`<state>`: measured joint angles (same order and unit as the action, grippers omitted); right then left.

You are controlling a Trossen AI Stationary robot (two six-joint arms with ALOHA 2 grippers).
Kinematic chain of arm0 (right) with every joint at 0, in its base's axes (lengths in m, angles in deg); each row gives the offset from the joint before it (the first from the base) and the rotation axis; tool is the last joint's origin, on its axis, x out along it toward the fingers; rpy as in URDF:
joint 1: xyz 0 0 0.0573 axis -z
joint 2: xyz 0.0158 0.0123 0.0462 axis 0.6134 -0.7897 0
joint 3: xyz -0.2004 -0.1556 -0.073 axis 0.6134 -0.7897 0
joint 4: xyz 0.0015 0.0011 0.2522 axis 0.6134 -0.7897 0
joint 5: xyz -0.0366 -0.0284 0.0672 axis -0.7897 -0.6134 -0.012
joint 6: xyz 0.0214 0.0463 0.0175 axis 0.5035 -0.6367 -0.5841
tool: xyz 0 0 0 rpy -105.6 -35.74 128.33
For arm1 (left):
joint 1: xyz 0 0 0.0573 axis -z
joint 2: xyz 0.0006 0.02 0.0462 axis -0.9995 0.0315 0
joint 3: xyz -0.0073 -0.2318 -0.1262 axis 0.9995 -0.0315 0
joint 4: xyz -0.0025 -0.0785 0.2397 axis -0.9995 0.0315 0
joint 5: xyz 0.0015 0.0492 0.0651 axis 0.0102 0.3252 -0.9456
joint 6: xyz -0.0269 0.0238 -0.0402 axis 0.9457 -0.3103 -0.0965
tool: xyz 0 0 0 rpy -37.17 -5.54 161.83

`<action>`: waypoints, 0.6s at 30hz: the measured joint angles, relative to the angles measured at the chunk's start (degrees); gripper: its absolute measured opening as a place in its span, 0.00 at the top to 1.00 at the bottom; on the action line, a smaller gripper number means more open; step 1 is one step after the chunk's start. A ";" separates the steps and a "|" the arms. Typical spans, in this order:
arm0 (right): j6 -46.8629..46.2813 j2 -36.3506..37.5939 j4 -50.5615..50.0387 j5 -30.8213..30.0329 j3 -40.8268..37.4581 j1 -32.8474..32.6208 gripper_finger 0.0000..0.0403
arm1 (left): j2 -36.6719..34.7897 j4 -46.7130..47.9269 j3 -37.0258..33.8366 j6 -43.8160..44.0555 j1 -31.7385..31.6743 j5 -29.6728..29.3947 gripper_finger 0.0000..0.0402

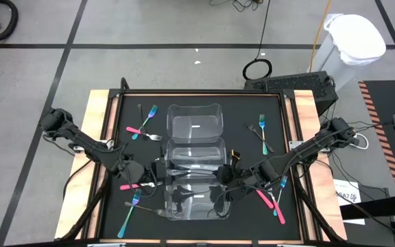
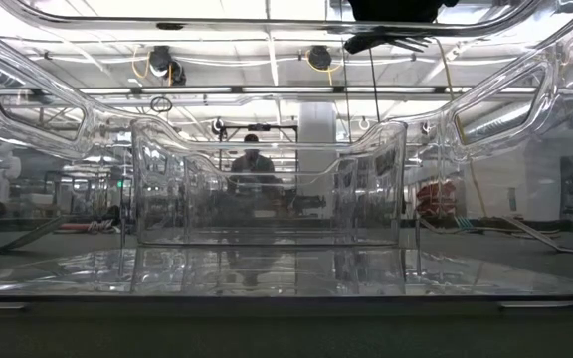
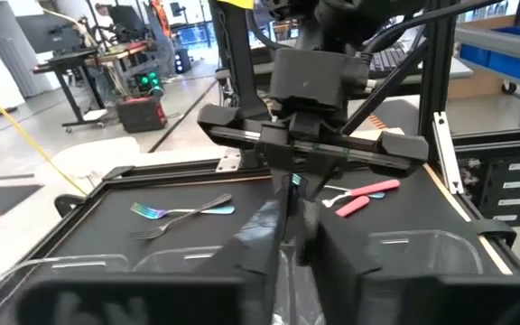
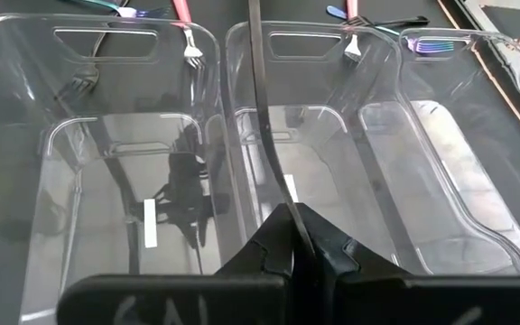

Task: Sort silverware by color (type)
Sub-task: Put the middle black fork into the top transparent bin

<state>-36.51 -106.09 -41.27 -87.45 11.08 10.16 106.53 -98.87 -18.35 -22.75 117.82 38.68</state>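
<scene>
Fork [image 4: 264, 117] is hanging from my right fingers [image 4: 296, 236], pinched shut on its handle, long axis running forward over the middle bin [image 4: 368, 181]. Left fingers' [image 3: 287, 226] state: cannot tell.

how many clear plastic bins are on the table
3, in a row down the mat's middle: far bin, middle bin, near bin between the two arms. All look empty.

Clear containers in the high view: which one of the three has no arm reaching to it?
The container at the table's far edge, topmost in the high view. It stands free, while both arms meet at the other two containers.
</scene>
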 joint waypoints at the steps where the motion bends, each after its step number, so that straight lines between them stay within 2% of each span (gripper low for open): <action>1: 0.10 0.00 -0.01 0.01 0.00 0.02 1.00 | -0.04 0.00 0.00 -0.03 0.00 0.00 0.94; 3: 0.14 0.00 0.02 0.17 0.00 0.02 1.00 | -0.20 0.07 0.00 -0.12 0.00 0.04 0.97; 8: 0.40 0.00 0.07 -0.98 0.02 0.02 0.95 | -0.59 0.02 0.00 0.50 0.00 0.13 0.98; 18: 0.47 0.00 -1.75 -3.47 0.02 -0.04 0.69 | -0.70 -1.98 0.07 2.56 0.31 -0.58 0.99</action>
<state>-36.04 -106.09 -43.02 -90.91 11.11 10.11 105.83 -100.85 -18.29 -20.19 118.13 38.10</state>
